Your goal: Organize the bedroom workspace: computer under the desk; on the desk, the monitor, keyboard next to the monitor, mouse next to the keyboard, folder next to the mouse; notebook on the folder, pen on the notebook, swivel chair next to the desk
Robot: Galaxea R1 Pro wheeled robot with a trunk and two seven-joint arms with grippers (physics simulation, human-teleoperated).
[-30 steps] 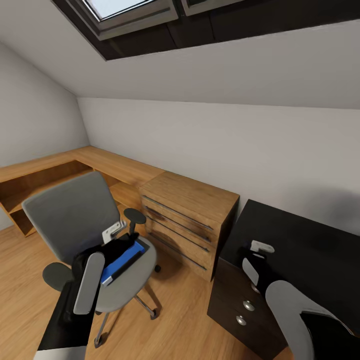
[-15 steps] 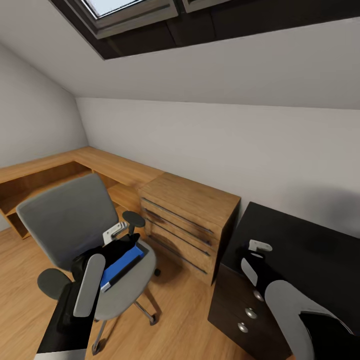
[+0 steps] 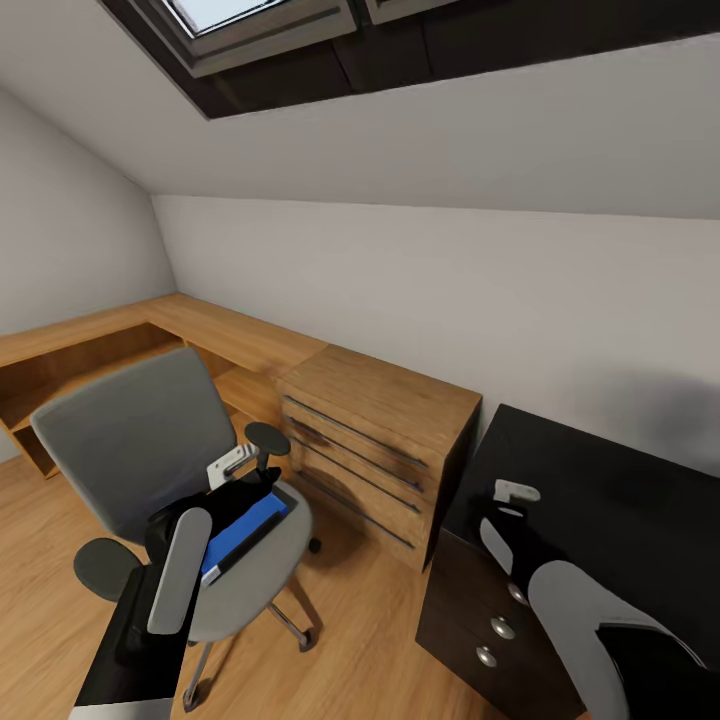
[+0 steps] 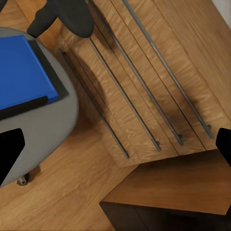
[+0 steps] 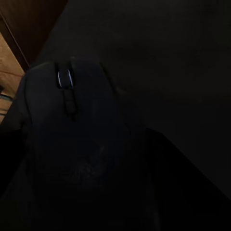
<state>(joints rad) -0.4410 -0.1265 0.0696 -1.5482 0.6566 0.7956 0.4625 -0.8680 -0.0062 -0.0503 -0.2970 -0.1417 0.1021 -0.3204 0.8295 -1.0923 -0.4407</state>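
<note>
Attic bedroom, seen from my head camera: the swivel chair (image 3: 150,470) stands on the wood floor (image 3: 360,640) beside the light-wood drawer unit (image 3: 375,440), and the black counter (image 3: 610,500) sits just past that unit, under the sloped white wall (image 3: 450,290).

My left pincer (image 3: 235,470) hangs over the chair's seat. Its wrist camera puts a dark fingertip (image 4: 9,149) at one side of the frame and another at the opposite side, well apart, so it is released and grasps nothing. The folder (image 4: 21,72) lies flat on the grey seat, bright blue, with a dark strip along 2 of its edges; I cannot tell whether that strip is the notebook. The seat's rim nearly meets the drawer fronts, which carry 4 thin metal pulls.

My right pincer (image 3: 515,495) is over the counter's near edge, above the black drawer block (image 3: 480,610) with its round silver knobs. Its wrist camera is very dark: the mouse (image 5: 77,139) looms close, its scroll wheel faintly lit, with the black counter top behind it. I cannot tell from these frames whether that pincer is clenched on the mouse or merely above it.
</note>
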